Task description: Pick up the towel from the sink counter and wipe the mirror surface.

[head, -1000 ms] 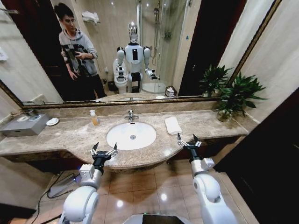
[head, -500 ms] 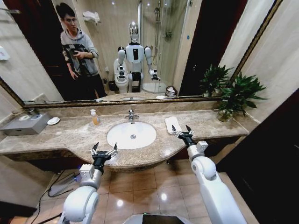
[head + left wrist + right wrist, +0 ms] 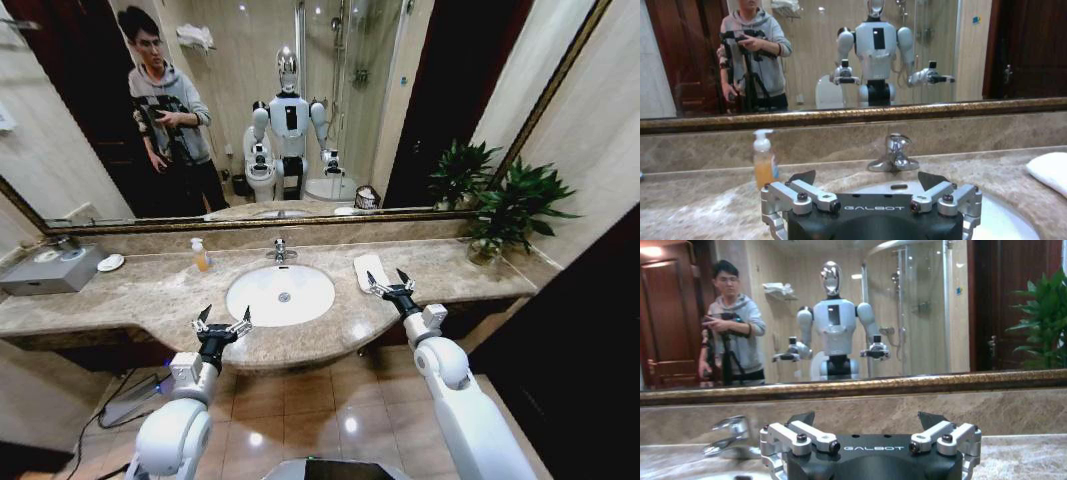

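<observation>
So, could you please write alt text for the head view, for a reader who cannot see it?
The right gripper, open, hovers over the near end of the towel on the sink counter, right of the basin. The left gripper, open, sits at the counter's front edge, below the mirror surface.

2 glossy white rounded arm shells are seen, each tipped by a black-bodied gripper, left gripper and right gripper, with silver finger links, dark screws and white GALBOT lettering
</observation>
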